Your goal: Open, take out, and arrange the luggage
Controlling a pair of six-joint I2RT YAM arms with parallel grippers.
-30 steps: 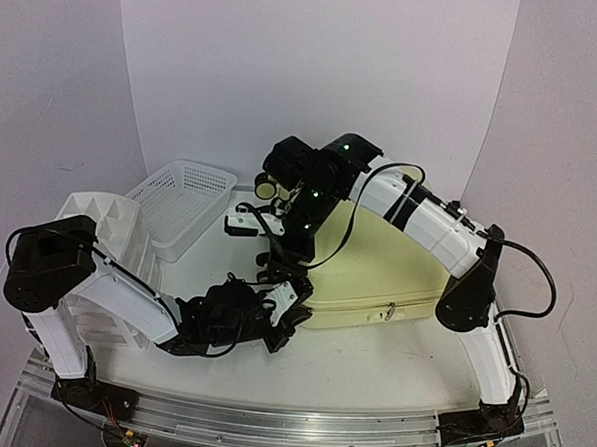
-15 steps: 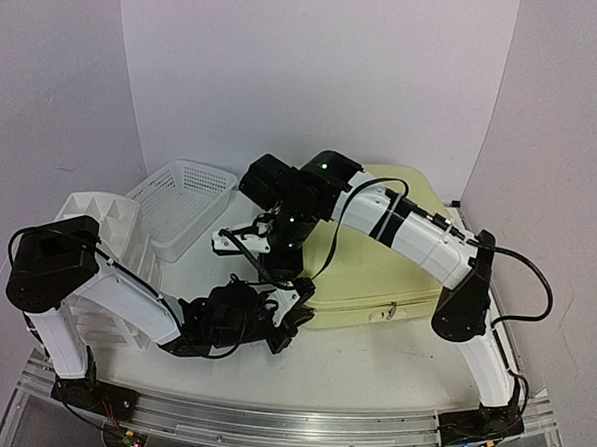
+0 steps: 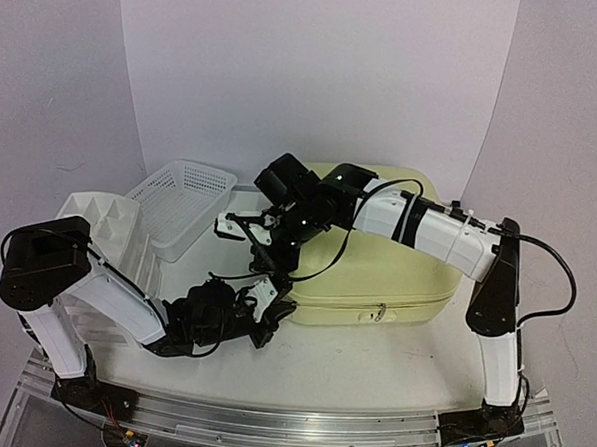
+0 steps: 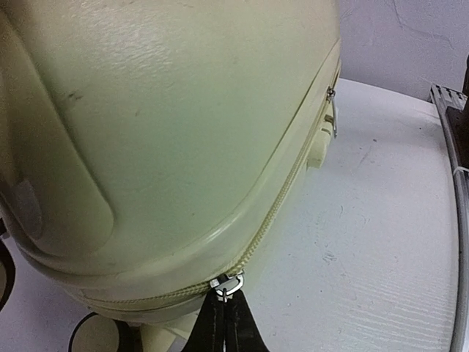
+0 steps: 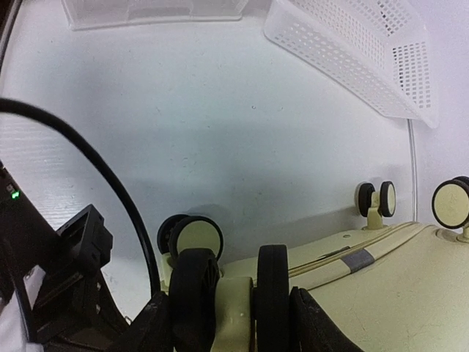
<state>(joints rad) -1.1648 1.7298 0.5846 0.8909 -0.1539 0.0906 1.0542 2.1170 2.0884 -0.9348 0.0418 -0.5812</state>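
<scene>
The luggage (image 3: 377, 258) is a pale yellow hard-shell suitcase lying flat and zipped, right of the table's centre. My left gripper (image 3: 271, 309) is at its near left corner. In the left wrist view the left gripper (image 4: 227, 312) is shut on a metal zipper pull (image 4: 229, 284) at the rounded corner of the suitcase (image 4: 168, 125). My right gripper (image 3: 277, 250) is at the suitcase's left end. In the right wrist view the right gripper (image 5: 234, 319) is shut on a black-and-cream double wheel (image 5: 229, 297), one finger on each side.
A white mesh basket (image 3: 184, 203) stands at the back left and shows in the right wrist view (image 5: 352, 51). A white drawer organiser (image 3: 103, 223) is left of it. Other wheels (image 5: 192, 238) (image 5: 377, 198) (image 5: 451, 204) stick out. A second zipper pull (image 4: 331, 110) hangs along the near side.
My right arm's elbow has swung out to the right while its wrist stayed at the suitcase's left end. My left gripper has drawn slightly left at the near corner.
</scene>
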